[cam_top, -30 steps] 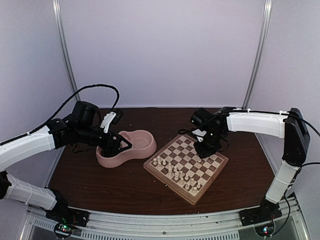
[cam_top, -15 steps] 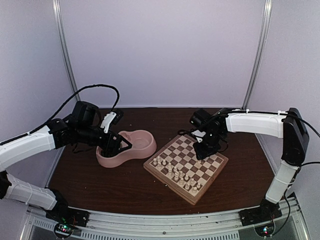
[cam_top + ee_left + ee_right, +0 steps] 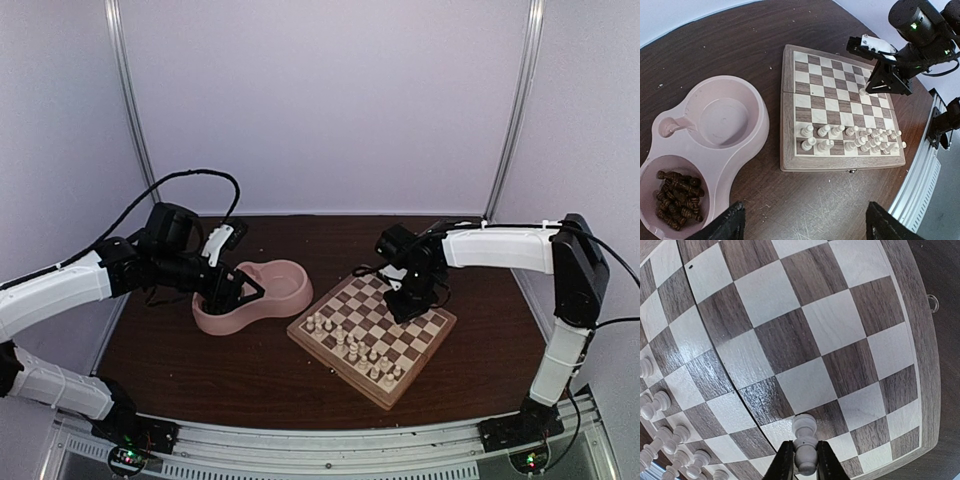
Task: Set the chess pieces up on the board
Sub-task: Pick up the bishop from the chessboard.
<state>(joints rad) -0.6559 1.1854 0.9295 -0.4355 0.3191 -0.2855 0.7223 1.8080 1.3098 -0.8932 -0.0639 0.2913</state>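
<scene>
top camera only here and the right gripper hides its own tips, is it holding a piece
observer: yes, the right wrist view shows the right gripper pinching one white piece over the board
operator: where are the dark ones
observer: left wrist view shows a pile of dark pieces in one bowl of the pink dish; its other bowl is empty
operator: left gripper got anything
observer: no, the left gripper is open and holds nothing
</scene>
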